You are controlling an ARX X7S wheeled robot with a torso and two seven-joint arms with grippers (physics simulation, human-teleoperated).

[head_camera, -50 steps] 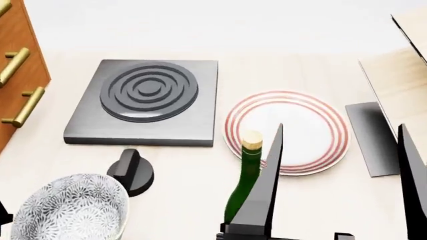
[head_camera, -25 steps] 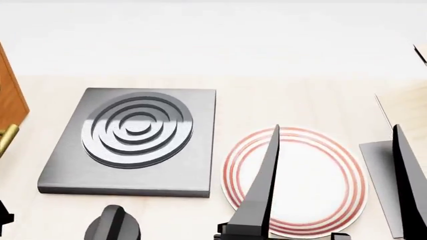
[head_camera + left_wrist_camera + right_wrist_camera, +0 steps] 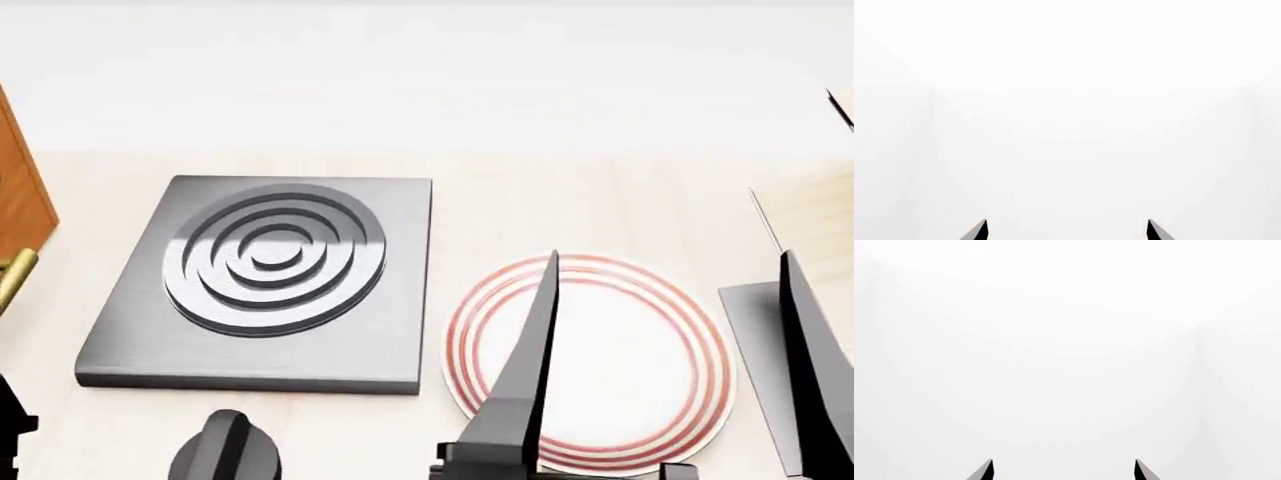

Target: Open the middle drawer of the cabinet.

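Note:
Only a sliver of the orange-brown cabinet (image 3: pixel 19 205) shows at the far left edge of the head view, with the end of one brass handle (image 3: pixel 12 280) below it. The middle drawer cannot be picked out from that sliver. My right gripper (image 3: pixel 670 258) stands open over the plate, well to the right of the cabinet, its two black fingers (image 3: pixel 531 380) wide apart. In the right wrist view the gripper (image 3: pixel 1063 461) faces blank white. The left gripper (image 3: pixel 1067 221) is open too, with nothing between its tips. In the head view only a black bit of the left arm (image 3: pixel 11 425) shows.
A grey hotplate (image 3: pixel 267 280) with ringed burner lies between the cabinet and a red-striped white plate (image 3: pixel 627 400). A black knob (image 3: pixel 227 455) sits near the front. At the right are a dark grey slab (image 3: pixel 754 340) and pale boards (image 3: pixel 814 200).
Since a second ago the head view has shifted: the cabinet slid almost out at the left, and the bottle and bowl dropped out of view. In the last half second, hardly anything moved.

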